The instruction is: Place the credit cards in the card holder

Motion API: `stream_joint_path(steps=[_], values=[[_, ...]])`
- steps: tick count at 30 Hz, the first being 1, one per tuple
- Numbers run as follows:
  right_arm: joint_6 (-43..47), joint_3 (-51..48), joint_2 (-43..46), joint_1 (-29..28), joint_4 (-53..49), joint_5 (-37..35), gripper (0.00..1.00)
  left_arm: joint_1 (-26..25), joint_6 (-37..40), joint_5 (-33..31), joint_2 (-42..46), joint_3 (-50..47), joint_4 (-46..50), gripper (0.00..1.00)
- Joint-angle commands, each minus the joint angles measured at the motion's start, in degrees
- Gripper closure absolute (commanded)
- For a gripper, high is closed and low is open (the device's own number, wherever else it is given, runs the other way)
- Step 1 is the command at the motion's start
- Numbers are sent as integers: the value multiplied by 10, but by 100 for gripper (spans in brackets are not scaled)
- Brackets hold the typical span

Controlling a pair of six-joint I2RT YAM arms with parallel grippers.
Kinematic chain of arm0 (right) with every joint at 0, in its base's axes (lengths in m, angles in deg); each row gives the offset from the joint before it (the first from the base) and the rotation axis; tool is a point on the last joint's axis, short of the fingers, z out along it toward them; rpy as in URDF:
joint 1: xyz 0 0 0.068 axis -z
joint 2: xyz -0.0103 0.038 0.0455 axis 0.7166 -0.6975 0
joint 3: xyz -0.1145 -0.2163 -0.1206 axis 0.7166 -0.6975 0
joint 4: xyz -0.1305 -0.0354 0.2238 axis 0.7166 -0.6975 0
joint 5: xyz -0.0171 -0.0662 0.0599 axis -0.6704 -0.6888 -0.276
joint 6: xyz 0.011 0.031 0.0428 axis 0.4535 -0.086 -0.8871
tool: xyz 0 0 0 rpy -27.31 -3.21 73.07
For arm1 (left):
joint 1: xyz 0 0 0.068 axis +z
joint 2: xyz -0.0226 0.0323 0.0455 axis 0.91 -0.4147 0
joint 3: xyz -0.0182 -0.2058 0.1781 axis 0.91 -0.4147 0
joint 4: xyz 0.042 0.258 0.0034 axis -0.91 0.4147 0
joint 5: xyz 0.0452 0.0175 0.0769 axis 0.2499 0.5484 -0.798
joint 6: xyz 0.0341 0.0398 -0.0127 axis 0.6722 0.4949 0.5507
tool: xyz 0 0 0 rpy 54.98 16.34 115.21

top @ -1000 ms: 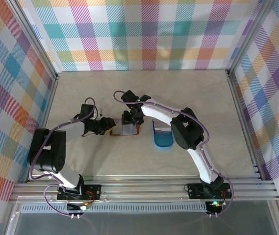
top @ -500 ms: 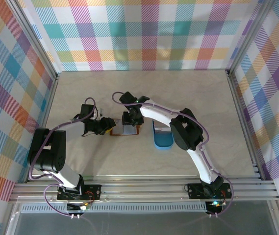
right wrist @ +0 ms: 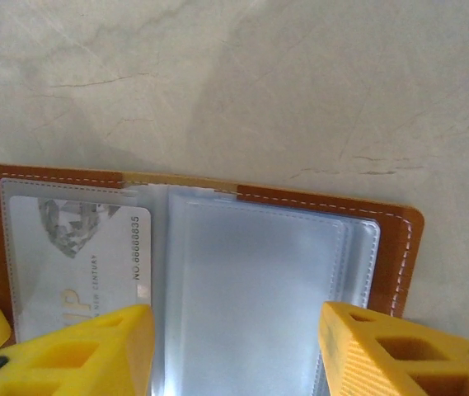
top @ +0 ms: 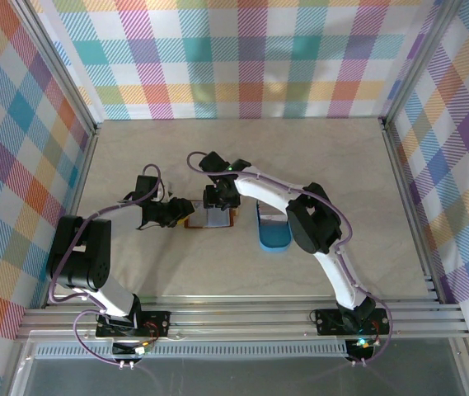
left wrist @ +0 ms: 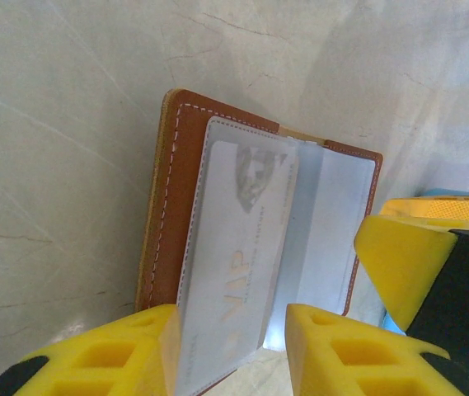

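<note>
On the beige marbled tabletop (top: 341,165), inside bright plaid walls (top: 250,58), we see the small reddish-brown leather card holder (top: 209,219) lying open near the middle, just left of the blue oval plastic tray (top: 273,235). A pale grey-white credit card (right wrist: 77,243) sits in its clear sleeve on the left arm's side. The left gripper (left wrist: 232,318) stands partly apart astride that sleeve's edge, while the right gripper (right wrist: 234,313) spreads wide over the open pockets, holding nothing.
</note>
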Motion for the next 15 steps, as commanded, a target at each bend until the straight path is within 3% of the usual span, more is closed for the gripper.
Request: stream_joint_path(steps=[1, 15], values=[[6, 21, -17, -4, -18, -8, 44, 4, 6, 0, -7, 16, 0, 62], [4, 35, -44, -4, -29, 7, 43, 4, 10, 0, -8, 17, 2, 62]])
